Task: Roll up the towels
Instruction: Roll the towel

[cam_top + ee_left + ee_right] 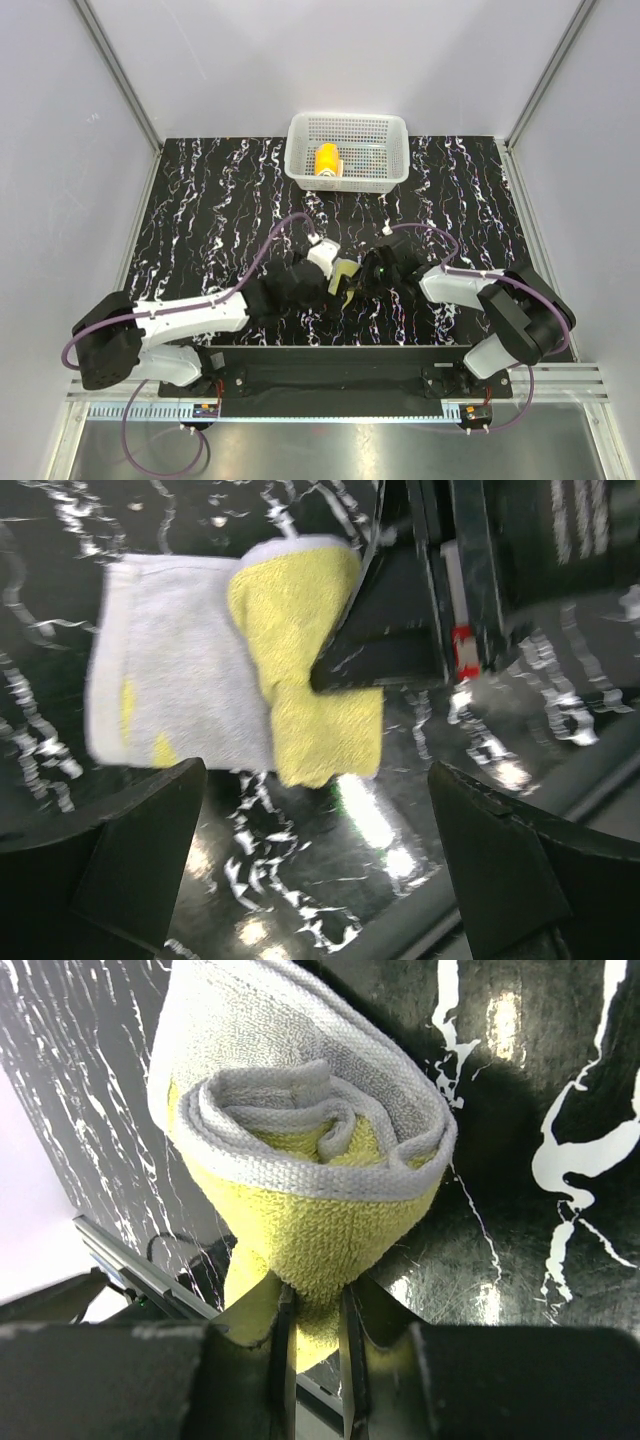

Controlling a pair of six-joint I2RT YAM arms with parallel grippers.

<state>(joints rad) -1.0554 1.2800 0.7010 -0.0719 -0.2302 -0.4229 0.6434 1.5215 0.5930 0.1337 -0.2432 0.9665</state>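
The light grey towel [300, 1110] with its yellow-green patches is rolled into a loose spiral, and I look into its end in the right wrist view. My right gripper [312, 1305] is shut on the roll's yellow lower fold. In the left wrist view the same towel [180, 670] lies just beyond my left gripper [318, 810], which is wide open with only bare table between its fingers. From above, both grippers meet at the towel [344, 272] near the table's front middle. The orange towel [327, 160] sits rolled inside the white basket.
The white perforated basket [348, 120] stands at the back middle of the black marbled table. The metal rail of the arm mount [330, 372] runs along the near edge. White walls close in the back and both sides.
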